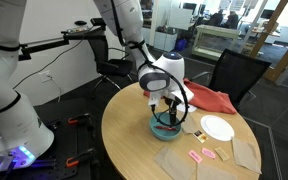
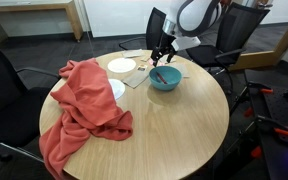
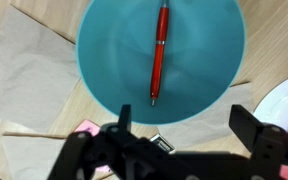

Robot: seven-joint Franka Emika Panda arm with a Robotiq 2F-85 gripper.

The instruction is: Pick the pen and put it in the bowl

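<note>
The red pen (image 3: 159, 52) lies inside the teal-blue bowl (image 3: 104, 60), along its middle, in the wrist view. The bowl also shows in both exterior views (image 1: 162, 127) (image 2: 165, 80) on the round wooden table. My gripper (image 3: 184, 125) is open and empty just above the bowl's near rim, fingers spread wide. In the exterior views the gripper (image 1: 170, 104) (image 2: 162, 55) hangs directly over the bowl. A sliver of the pen shows in the bowl in an exterior view (image 2: 159, 76).
A white plate (image 1: 217, 128) (image 2: 121, 65) sits beside the bowl. A red cloth (image 2: 84, 105) (image 1: 210, 99) drapes over the table edge. Brown paper sheets (image 1: 174, 157) and small pink pieces (image 1: 201, 155) lie near the bowl. Black chairs stand around the table.
</note>
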